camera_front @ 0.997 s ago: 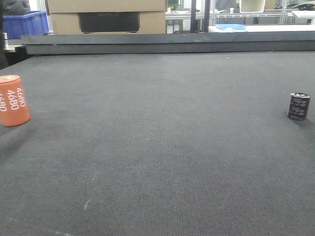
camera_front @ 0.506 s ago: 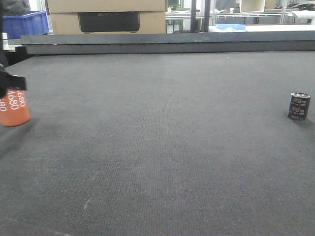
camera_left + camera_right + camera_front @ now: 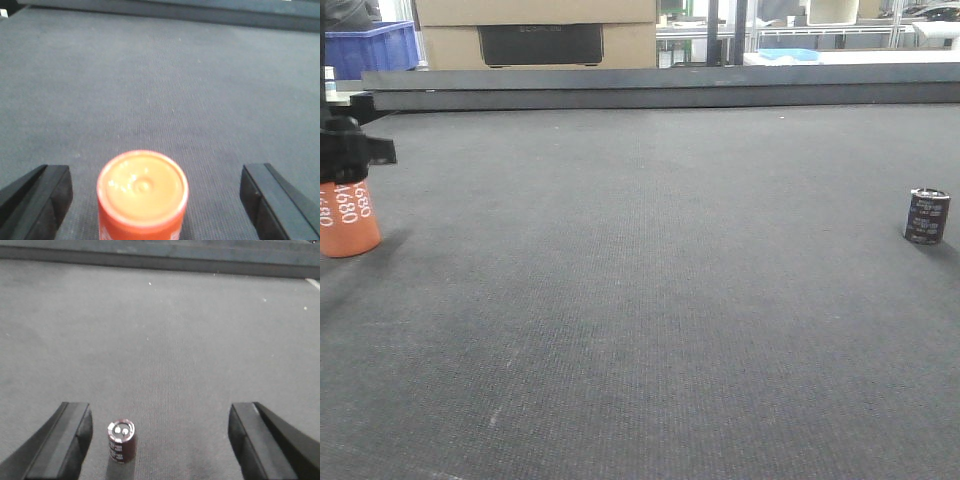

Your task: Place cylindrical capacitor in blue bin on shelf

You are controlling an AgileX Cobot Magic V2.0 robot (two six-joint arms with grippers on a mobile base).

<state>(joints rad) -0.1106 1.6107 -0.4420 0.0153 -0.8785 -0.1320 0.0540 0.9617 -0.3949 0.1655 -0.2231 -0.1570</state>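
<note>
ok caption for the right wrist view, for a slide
Open right tool framing the upright capacitor on the dark mat, capacitor left of centre in the picture.

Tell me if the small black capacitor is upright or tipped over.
Upright. The cylindrical capacitor stands on its flat end on the dark mat; the right wrist view shows its round top facing up.

Dark table (image 3: 640,300) with orange cylinder (image 3: 350,222), cylindrical capacitor (image 3: 927,216)

Orange cyl (image 3: 348,215) w/ white "4680"; black capacitor (image 3: 927,217) w/ white print.
</note>
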